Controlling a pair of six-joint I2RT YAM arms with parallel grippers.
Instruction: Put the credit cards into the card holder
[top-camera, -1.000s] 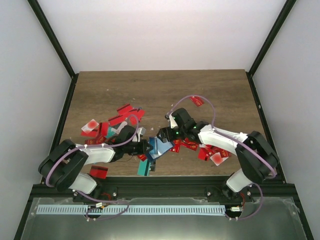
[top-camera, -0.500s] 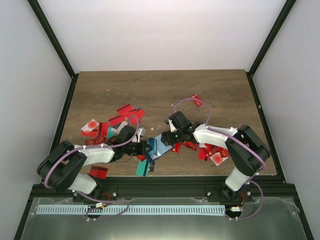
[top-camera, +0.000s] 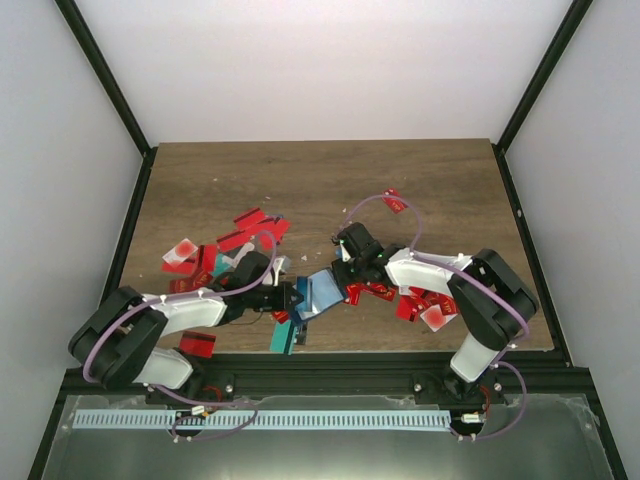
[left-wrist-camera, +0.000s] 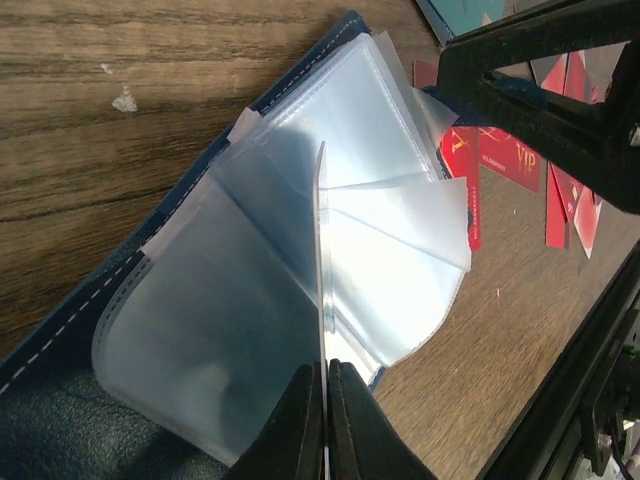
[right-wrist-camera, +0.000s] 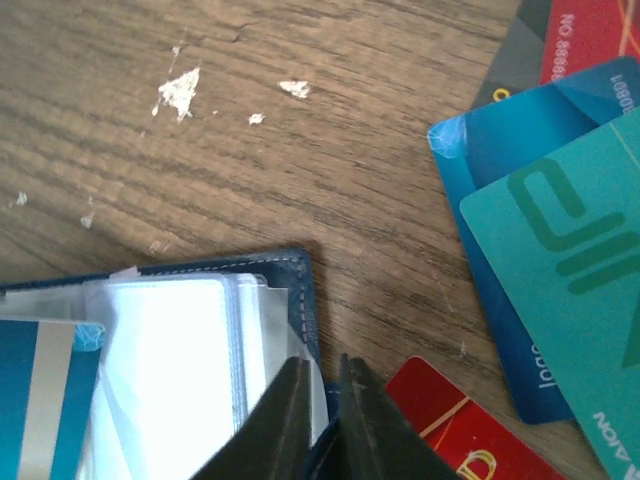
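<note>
The card holder (top-camera: 320, 292) lies open near the table's front, navy cover (left-wrist-camera: 60, 420) down and clear sleeves (left-wrist-camera: 380, 150) fanned up. My left gripper (top-camera: 292, 297) (left-wrist-camera: 325, 378) is shut on the edge of a blue card, holding it upright. The right gripper (top-camera: 338, 270) (right-wrist-camera: 326, 385) is shut on the holder's navy cover edge (right-wrist-camera: 300, 290) at its corner. The blue card (right-wrist-camera: 40, 390) is over the sleeves. Red credit cards (top-camera: 250, 222) lie scattered left, more red ones (top-camera: 420, 300) right, and teal (right-wrist-camera: 570, 250) and blue cards (right-wrist-camera: 500, 200) beside the right gripper.
A teal card (top-camera: 285, 335) lies near the front edge under the left gripper, a red one (top-camera: 197, 343) by the left arm's base. One red card (top-camera: 393, 200) sits apart further back. The black frame rail (top-camera: 320, 365) borders the table front.
The right gripper has closed from wide open onto the holder's cover edge, and its arm has drawn in slightly to the left. The left gripper stays shut on the blue card.
</note>
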